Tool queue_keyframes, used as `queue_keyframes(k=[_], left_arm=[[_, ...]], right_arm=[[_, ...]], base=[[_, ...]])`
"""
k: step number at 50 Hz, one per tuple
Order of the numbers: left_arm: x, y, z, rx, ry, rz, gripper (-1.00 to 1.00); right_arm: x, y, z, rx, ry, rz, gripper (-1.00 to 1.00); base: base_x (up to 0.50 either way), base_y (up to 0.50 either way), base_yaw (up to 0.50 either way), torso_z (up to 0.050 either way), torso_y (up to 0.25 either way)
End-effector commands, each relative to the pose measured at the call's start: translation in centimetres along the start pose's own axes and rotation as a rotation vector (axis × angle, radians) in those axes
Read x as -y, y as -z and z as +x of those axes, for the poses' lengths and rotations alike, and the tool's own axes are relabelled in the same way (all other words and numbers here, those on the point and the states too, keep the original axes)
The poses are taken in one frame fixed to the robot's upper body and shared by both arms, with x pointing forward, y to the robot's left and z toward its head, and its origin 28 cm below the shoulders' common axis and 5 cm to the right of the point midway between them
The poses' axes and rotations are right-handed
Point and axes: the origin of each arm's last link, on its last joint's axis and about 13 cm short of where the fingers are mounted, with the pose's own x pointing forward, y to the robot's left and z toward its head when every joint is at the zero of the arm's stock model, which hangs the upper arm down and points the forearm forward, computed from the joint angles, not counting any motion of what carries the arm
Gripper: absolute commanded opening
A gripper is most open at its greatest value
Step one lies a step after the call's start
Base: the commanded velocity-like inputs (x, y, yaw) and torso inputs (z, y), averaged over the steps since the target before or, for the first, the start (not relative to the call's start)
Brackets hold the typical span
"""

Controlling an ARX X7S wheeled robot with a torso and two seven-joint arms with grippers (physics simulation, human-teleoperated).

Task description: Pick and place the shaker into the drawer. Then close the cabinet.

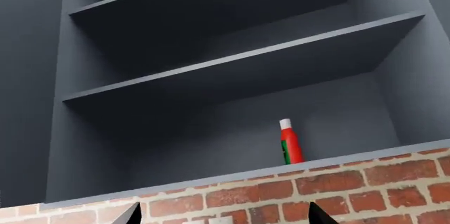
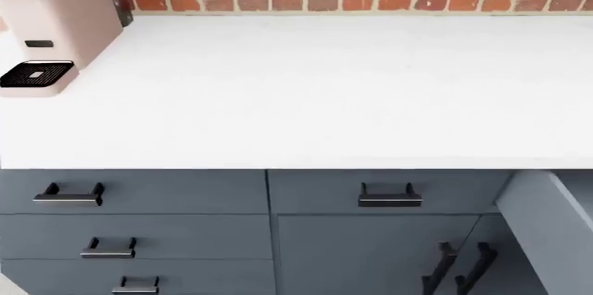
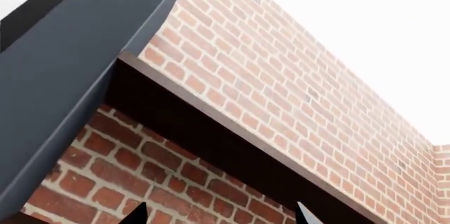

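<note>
Shaker: nothing in any view can be named as it for certain, so its place relative to either claw cannot be told.
Bottle: a red bottle [image 1: 290,143] with a white cap and a green label stands upright on the lowest shelf of the open shelf unit [image 1: 239,66], above the brick wall [image 1: 351,187] (it is slim, and whether it is the shaker cannot be told).
Left gripper [image 1: 223,214]: only two dark fingertips show at the picture's edge, set wide apart with nothing between them; they point up at the brick and the shelves, well short of the bottle.
Right gripper [image 3: 219,214]: again two dark tips only, spread apart and empty, aimed up at brick under the dark slate underside of a wall unit [image 3: 77,60].
Cabinet [image 2: 185,232]: slate blue-grey fronts with black bar handles under the white worktop [image 2: 324,94].
Drawer [image 2: 389,191]: top row, right of centre, short black handle, shut flush.
Another drawer [image 2: 546,229]: pulled open at the cabinet's right end.
Worktop's left end: a pale pink coffee machine [image 2: 51,24] with a black drip grid.
Arms: neither shows in the head view.
</note>
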Motion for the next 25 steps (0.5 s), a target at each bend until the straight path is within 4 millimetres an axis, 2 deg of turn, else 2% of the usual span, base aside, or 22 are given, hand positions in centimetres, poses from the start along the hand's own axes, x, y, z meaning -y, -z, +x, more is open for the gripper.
queue_keyframes(k=[1, 25], left_arm=[[-0.02, -0.76, -0.72, 0.022, 0.007, -0.007, 1.0], [0.69, -0.74, -1.49, 0.033, 0.045, -0.022, 1.0]], right_arm=[[-0.23, -1.52, 0.18, 0.031, -0.024, -0.023, 1.0], [-0.71, -1.23, 0.18, 0.011, -0.052, -0.073, 1.0]], base=[[0.5, 0.0, 0.0, 0.0, 0.0], [0.5, 0.02, 0.0, 0.0, 0.001]])
